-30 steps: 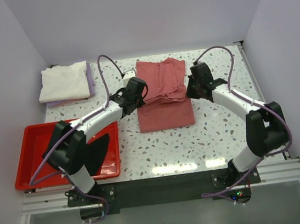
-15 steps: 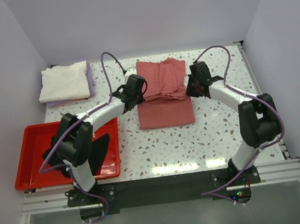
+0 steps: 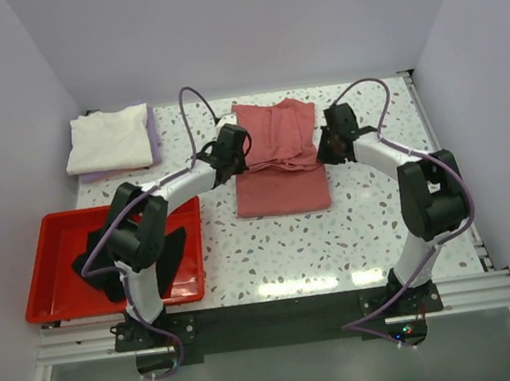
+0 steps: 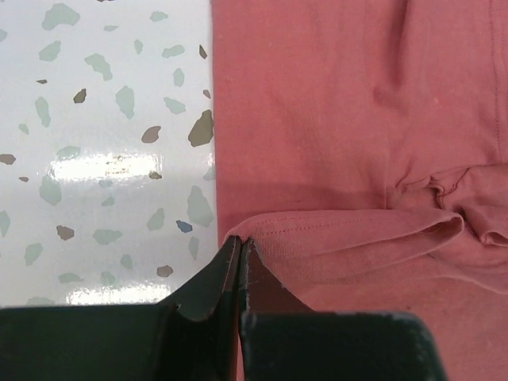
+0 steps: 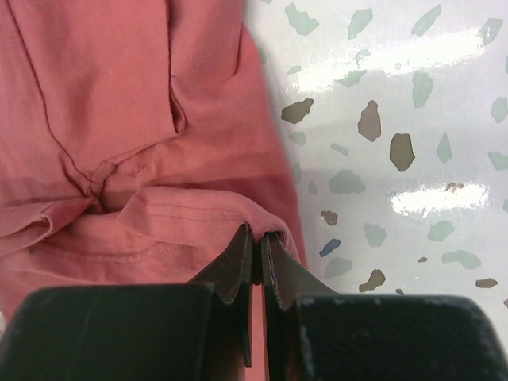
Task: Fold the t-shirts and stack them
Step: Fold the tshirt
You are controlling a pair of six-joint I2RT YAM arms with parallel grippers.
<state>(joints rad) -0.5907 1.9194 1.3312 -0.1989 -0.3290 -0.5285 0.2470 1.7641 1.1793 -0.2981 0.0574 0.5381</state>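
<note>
**Both grippers pinching the hem of the salmon t-shirt at mid-table**

Nearest the arm bases, at the left of the speckled table (image 3: 355, 234), stands a red plastic tray (image 3: 45, 274). A black t-shirt (image 3: 176, 246) lies crumpled inside it, partly hidden by the left arm.

At mid-table lies the salmon t-shirt (image 3: 281, 187). Its near portion is a flat rectangle, and its far portion is bunched in loose folds.

The left gripper (image 3: 231, 151) meets the shirt at its left edge. In the left wrist view the left gripper (image 4: 240, 246) has its fingers pressed together, with a stitched hem of the salmon cloth (image 4: 333, 95) caught between the tips and no gap showing.

The right gripper (image 3: 333, 143) meets the shirt at its right edge. In the right wrist view the right gripper (image 5: 255, 236) is likewise clamped tight on a stitched hem of the same cloth (image 5: 103, 87), which puckers just beyond the tips.

At the far left corner, well apart from the salmon shirt, a folded cream-white t-shirt (image 3: 109, 139) rests on a pale lavender t-shirt (image 3: 153, 138). Only the right and near margins of the lavender one show.
</note>
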